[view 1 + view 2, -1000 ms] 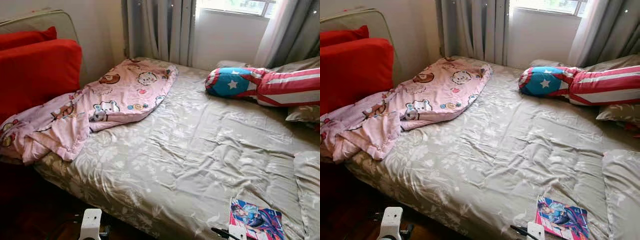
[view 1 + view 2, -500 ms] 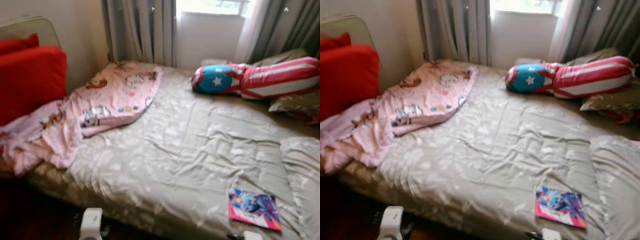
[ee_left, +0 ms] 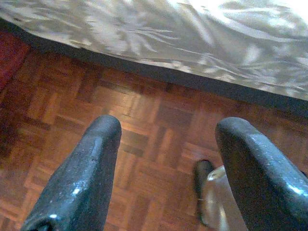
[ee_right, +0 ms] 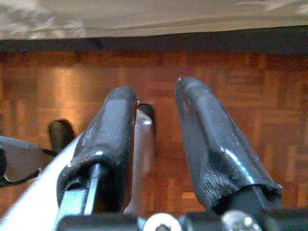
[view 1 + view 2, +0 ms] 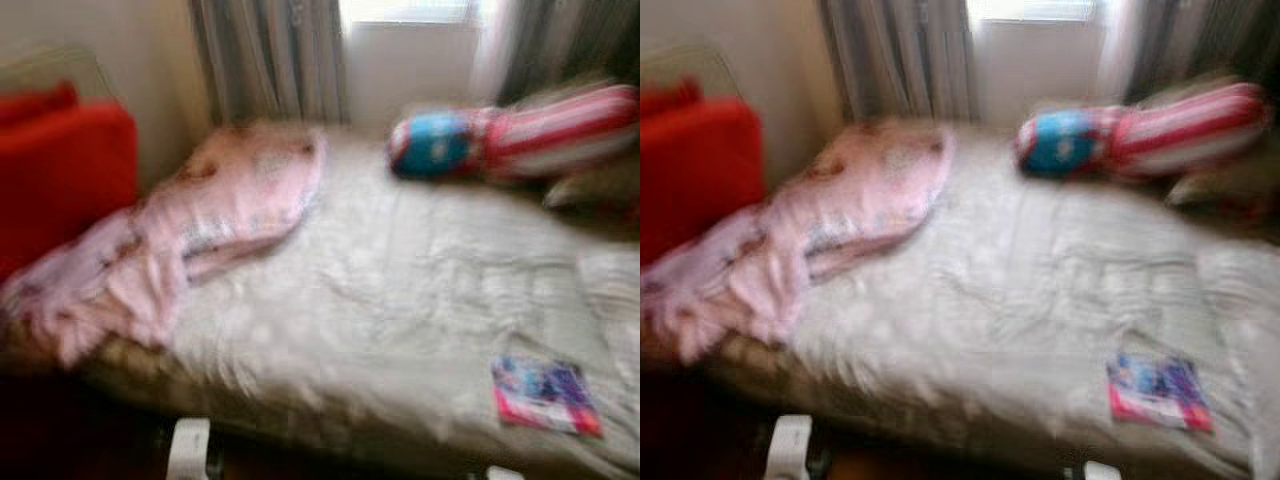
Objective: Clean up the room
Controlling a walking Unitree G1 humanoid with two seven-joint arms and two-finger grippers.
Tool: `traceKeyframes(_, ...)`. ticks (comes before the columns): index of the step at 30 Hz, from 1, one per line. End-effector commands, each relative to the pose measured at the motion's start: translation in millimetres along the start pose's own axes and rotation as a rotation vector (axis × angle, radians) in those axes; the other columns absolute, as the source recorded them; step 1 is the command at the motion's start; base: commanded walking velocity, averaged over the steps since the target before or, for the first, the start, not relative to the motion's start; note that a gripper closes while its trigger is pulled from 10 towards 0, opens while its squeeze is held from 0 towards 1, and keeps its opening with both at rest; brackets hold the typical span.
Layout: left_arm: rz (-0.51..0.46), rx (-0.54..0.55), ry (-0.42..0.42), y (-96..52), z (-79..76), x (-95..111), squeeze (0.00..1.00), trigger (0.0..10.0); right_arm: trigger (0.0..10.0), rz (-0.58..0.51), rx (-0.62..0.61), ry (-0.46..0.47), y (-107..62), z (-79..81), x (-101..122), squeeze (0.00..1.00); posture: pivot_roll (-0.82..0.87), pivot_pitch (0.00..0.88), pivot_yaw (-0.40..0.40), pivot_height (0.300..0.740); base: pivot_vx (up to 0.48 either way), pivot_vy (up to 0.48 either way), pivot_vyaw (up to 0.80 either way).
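head views blurred; magazine (image 5: pixel 545 394) on bed (image 5: pixel 400 290); both hands (image 3: pixel 166 168) (image 4: pixel 156 139) open, empty.

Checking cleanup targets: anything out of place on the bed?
Pink blanket lies crumpled at the bed's left side, spilling over the edge by the red cushion. A magazine lies loose near the front right corner. Frames are blurred; finer detail is unclear.

The bed's (image 5: pixel 400 290) middle lies open — a pink blanket (image 5: pixel 190 225) crowds its left, a striped pillow (image 5: pixel 520 135) the far side, a book (image 5: pixel 545 393) the near-right corner.
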State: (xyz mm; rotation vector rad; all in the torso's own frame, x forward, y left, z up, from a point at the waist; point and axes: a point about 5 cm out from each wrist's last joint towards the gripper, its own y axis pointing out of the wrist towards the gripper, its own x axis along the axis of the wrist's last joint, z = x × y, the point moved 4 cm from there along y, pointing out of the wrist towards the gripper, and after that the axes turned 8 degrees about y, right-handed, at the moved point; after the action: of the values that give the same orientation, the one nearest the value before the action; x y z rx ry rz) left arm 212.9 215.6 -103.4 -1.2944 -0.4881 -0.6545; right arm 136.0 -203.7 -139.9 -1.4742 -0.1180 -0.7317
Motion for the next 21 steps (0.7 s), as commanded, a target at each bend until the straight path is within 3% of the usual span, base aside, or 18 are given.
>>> traceKeyframes(1,0.013,0.021,0.026,-0.9,10.0,-4.1,0.0,10.0,10.0,-0.013,0.019,-0.007,1.8,8.3,3.9,0.0,0.05,0.0,-0.002,0.74,0.0,0.48,0.0)
traceKeyframes(12,0.014,0.023,0.023,-0.8,9.9,-4.0,0.0,10.0,10.0,-0.036,0.009,-0.012,3.6,0.0,20.1,0.0,0.05,0.0,-0.004,0.74,0.0,0.48,0.0)
traceKeyframes(21,0.012,0.023,0.015,-0.8,8.6,-3.7,0.0,10.0,10.0,-0.051,0.031,-0.021,8.4,19.6,30.9,0.0,0.05,0.0,-0.009,0.74,0.0,0.48,0.0)
